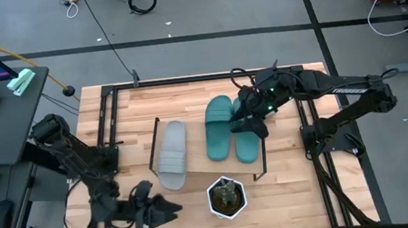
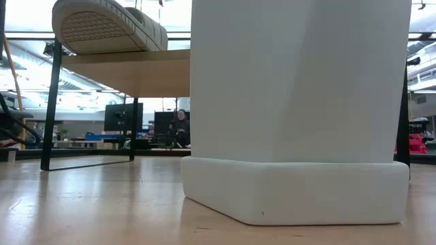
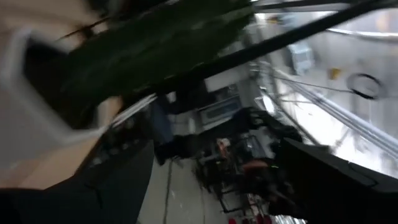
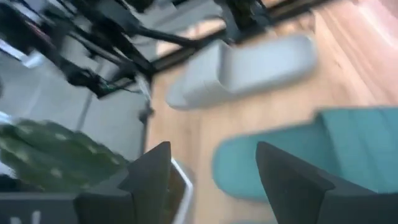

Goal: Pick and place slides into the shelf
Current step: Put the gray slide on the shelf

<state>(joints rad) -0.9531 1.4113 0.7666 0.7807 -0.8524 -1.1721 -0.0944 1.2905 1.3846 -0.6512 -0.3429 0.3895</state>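
Slides lie on the shelf (image 1: 195, 177) top in the high view: one grey slide (image 1: 172, 156) toward the shelf's left end, and two teal slides side by side further right, the left teal (image 1: 218, 128) and the right teal (image 1: 246, 138). All three run lengthwise across the board's short way, near parallel to one another. A fourth slide is not visible anywhere.

The left gripper (image 1: 156, 210) moves well above the table's (image 1: 288, 189) near-left edge, fingers spread wide and empty, well apart from the grey slide. Just to its right sits a potted plant (image 1: 226, 196), in a white pot in front of the shelf.

The right gripper (image 1: 252, 118) hovers over the right teal slide, at its far end, so the right arm is clearly the nearer one to the teal pair. Its fingers (image 4: 149, 177) stand partly apart in the right wrist view, with nothing between them; the teal slide shows beyond and beside them, its long axis running sideways across the view.

The low view is mostly blocked by the white pot; only a grey sole, overhanging the shelf edge, shows above. The left wrist view is too smeared to read. The right fingers do not touch the teal slide.
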